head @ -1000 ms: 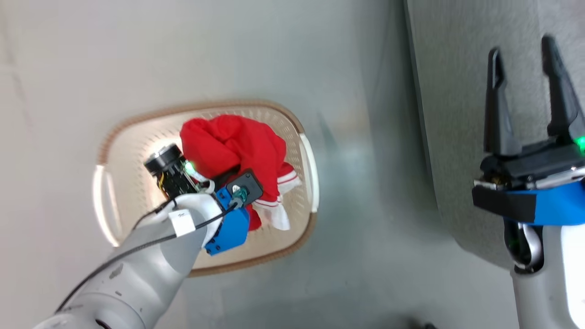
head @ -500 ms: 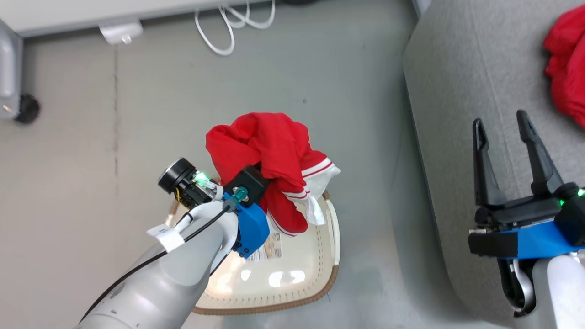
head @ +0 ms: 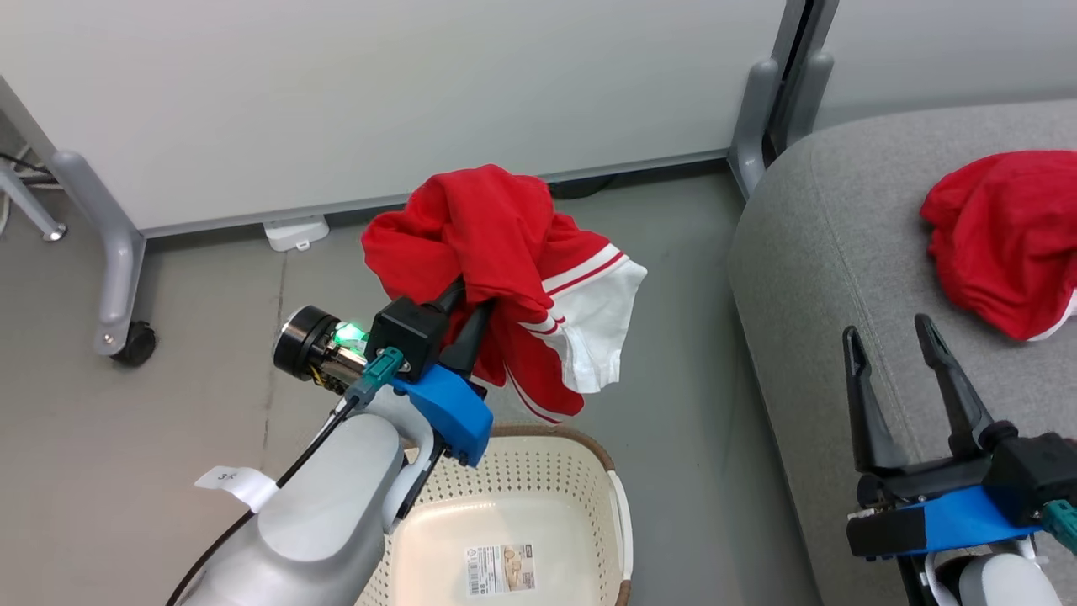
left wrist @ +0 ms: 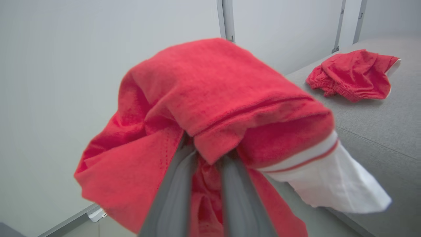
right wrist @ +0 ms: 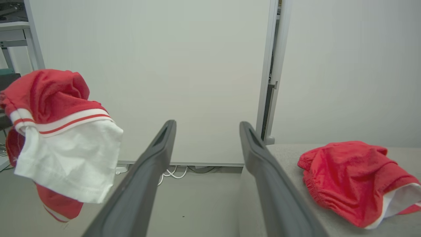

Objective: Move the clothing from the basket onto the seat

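**Red, white and grey**

Showing bright red across the hanging garment [head: 492,227], breaking into a white panel edged with red-and-white stripes. Repeating that red on the second garment [head: 1001,236], white at one edge. Setting both against the mid-grey sofa [head: 824,278], the grey floor [head: 168,438] and the pale grey partition [head: 421,101]. Pairing cream-white perforated walls with a brown woven-look rim on the basket [head: 547,471]. Running black along the fingers of the right gripper [head: 888,328], above a blue bracket [head: 942,518]. Glowing green in a light [head: 347,335] by the left wrist.
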You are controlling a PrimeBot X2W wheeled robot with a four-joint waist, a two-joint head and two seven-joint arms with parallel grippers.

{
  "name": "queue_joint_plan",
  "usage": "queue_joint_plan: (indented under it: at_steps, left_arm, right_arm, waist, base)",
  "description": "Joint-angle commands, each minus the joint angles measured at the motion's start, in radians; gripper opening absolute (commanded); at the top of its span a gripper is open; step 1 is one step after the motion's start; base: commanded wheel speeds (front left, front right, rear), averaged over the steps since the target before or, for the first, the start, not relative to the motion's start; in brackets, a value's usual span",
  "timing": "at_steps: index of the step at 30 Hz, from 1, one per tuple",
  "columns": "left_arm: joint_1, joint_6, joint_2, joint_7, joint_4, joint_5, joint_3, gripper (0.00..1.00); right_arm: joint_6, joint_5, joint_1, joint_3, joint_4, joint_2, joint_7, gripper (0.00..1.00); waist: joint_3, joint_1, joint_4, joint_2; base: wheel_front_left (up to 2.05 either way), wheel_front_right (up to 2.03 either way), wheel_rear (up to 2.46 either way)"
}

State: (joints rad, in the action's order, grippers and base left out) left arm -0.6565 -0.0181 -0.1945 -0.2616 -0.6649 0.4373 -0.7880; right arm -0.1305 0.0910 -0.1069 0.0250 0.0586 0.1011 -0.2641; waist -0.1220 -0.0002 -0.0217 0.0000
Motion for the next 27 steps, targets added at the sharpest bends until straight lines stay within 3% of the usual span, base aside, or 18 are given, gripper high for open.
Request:
queue_joint_plan:
  at_steps: [1, 12, 27]
  left_arm:
    - [0.026, -0.004, 0.006, -0.005, 0.029, -0.005, 0.023, 0.0]
    - [0.088, -0.024, 0.042, -0.005, 0.109, -0.035, 0.059, 0.0]
    - [0.063, -0.042, 0.075, -0.005, 0.11, -0.061, 0.057, 0.0]
  right_arm:
    - [-0.001, -0.005, 0.03, -0.001, 0.007, -0.006, -0.001, 1.0]
    - [-0.001, 0.007, 0.1, -0.044, 0.024, -0.026, -0.001, 1.0]
    - [-0.001, 0.029, 0.096, -0.242, 0.032, -0.037, -0.001, 1.0]
  waist:
    - [0.047, 0.0002, 0.005, 0.0]
    - [0.121, 0.0002, 0.03, 0.0]
    - [0.118, 0.0002, 0.06, 0.0]
  base:
    - [0.0, 0.0, 0.0]
    - [0.0, 0.0, 0.0]
    - [0.0, 0.0, 0.0]
